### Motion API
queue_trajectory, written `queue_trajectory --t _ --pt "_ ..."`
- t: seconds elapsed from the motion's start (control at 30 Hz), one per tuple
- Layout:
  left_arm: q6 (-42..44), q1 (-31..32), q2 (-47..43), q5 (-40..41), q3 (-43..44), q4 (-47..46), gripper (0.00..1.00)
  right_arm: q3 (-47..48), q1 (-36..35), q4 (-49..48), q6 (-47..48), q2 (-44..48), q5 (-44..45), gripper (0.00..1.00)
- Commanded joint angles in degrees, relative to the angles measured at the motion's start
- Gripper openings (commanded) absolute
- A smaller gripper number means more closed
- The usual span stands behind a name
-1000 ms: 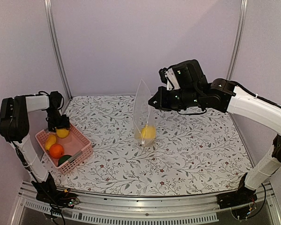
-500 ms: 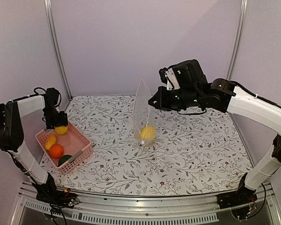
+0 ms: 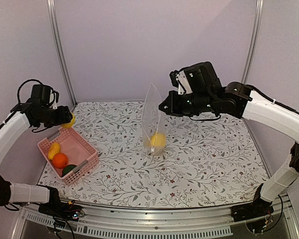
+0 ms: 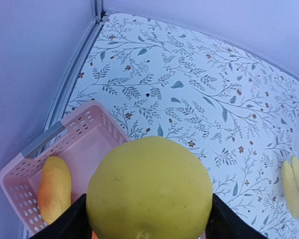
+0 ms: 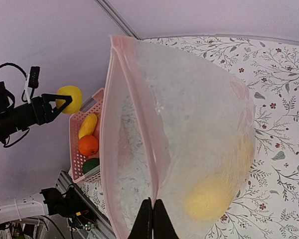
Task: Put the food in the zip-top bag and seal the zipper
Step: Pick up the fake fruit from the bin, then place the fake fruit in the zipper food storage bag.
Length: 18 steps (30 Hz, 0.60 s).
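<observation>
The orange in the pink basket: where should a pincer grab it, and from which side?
Across its round middle, straight down from above. The orange sits low in the pink basket, whose walls block a sideways approach. A yellow fruit crowds its far side and a dark green piece its near side, so the grip probably fits best across the other two sides.

Basket left — bag mid-table, one fruit inside.
</observation>
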<state>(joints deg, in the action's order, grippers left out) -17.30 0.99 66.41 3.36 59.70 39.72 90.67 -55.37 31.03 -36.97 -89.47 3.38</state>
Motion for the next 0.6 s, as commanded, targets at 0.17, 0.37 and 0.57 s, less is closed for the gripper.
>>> queue_trajectory --t 0.17,0.37,0.57 --pt "-1.8 13.4 -5.1 -14.1 6.7 -0.6 0.68 3.7 0.0 1.6 0.5 -0.1 1.0 0.00" --pt "-4.4 22.4 -5.3 -16.9 9.6 -4.1 0.68 4.6 0.0 1.6 -0.2 -1.1 0.3 0.00" --pt "-6.3 32.3 -5.0 -19.6 13.7 -9.4 0.68 4.6 0.0 1.8 -0.5 -1.5 -0.1 0.00"
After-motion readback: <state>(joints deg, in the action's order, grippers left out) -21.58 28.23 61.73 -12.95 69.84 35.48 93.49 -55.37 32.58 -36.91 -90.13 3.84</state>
